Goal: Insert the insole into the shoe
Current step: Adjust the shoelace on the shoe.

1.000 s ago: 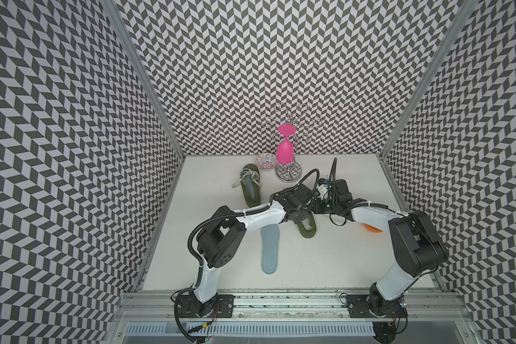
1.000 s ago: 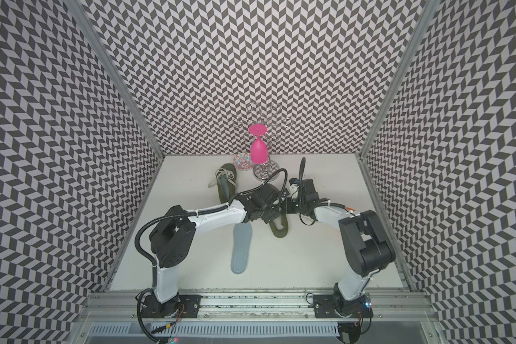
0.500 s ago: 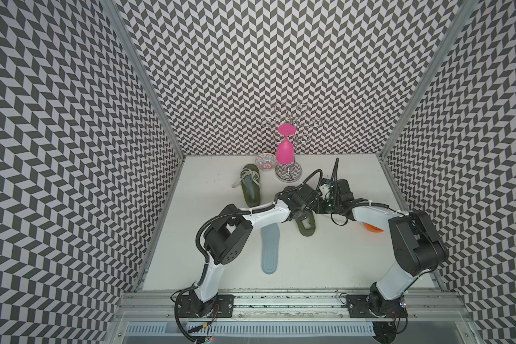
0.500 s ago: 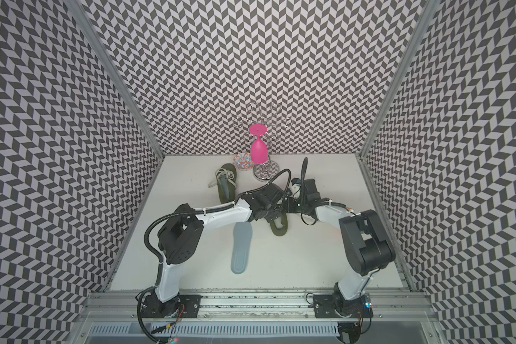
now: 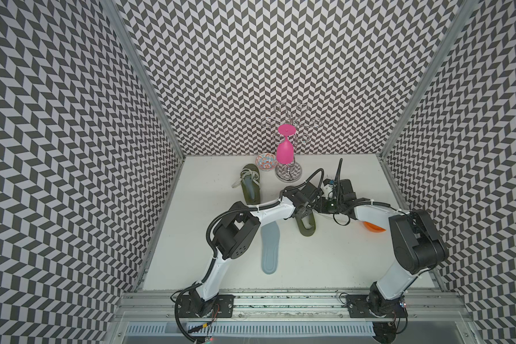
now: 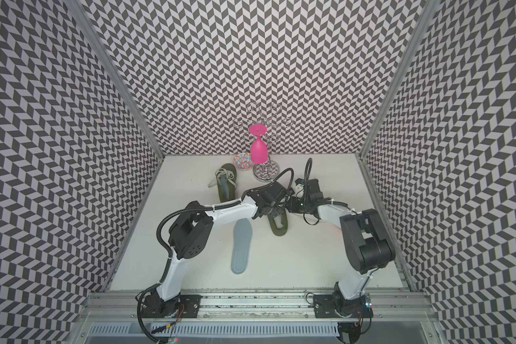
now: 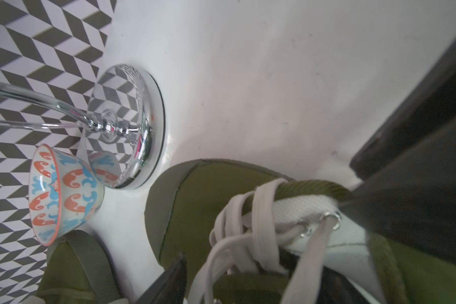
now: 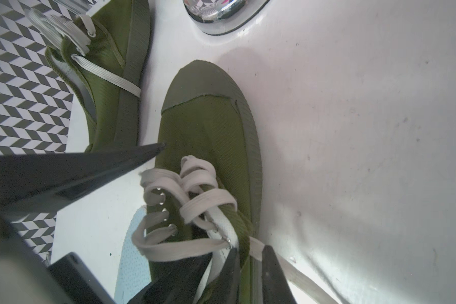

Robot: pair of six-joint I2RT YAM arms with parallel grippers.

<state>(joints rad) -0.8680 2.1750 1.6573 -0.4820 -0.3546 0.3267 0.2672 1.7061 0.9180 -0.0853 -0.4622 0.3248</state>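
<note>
Chevron-patterned walls enclose the white worktop. Working left to right, I record the following.

- A second shoe, olive with loose laces, lies towards the back.
- A patterned bowl stands just beside that shoe's toe.
- The pale blue insole lies flat on the worktop, outside the shoe and beside it. Its far end is hidden under the left forearm.
- A pink glass hangs upside down on a chrome rack.
- The left end effector sits over the shoe with its jaws apart, gripping nothing I can see.
- The shoe rests upright mid-worktop, toe towards the rack.
- The right end effector has its fingers close together, pinching the shoe's laced side edge.
- An orange object shows partly beneath the right forearm.
</note>
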